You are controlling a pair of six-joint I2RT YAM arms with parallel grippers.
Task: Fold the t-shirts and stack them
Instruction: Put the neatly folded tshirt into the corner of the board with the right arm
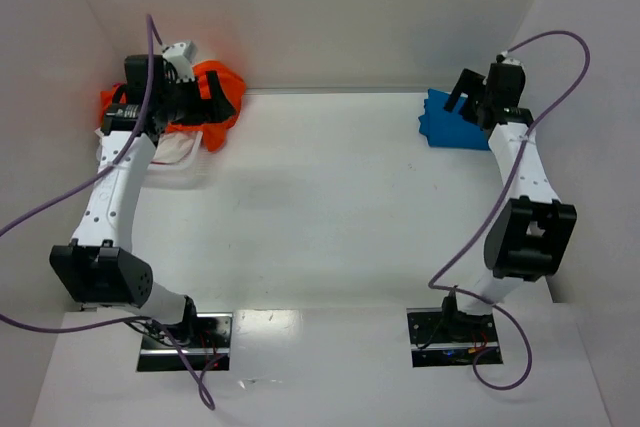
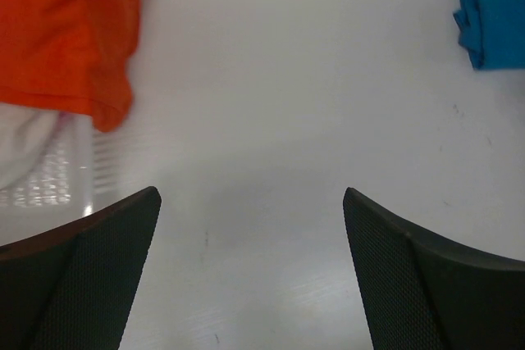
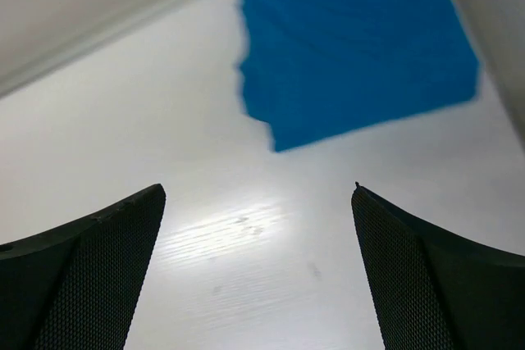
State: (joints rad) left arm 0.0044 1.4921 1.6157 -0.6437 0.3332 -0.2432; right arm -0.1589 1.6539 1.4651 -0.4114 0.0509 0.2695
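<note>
From the top view, the blue t-shirt point(image 1: 450, 132) lies folded into a compact slab in the far right corner of the table point(image 1: 320, 207). Its slightly longer side seems to run left to right, tipped a little off the back wall. The right gripper point(image 1: 465, 97) hangs over its far edge. In the far left corner the orange t-shirt point(image 1: 222, 75) is a crumpled heap with no clear long axis, sitting on white cloth point(image 1: 175, 150), with the left gripper point(image 1: 215, 105) above it.

In the left wrist view, the left gripper point(image 2: 250, 198) is spread wide and grasps nothing. Only bare table shows between its fingers, with the orange t-shirt point(image 2: 66, 30) and the white cloth point(image 2: 33, 153) off to one side.

In the right wrist view, the right gripper point(image 3: 258, 190) is also released and empty. The blue t-shirt point(image 3: 357, 47) lies flat beyond its fingertips, apart from them, one corner pointing toward the camera.

The blue one looks done, so the step in hand is probably fetching the next shirt. That calls for the left gripper to drop onto an edge of the orange cloth, pinch it and draw it to mid-table for spreading.
</note>
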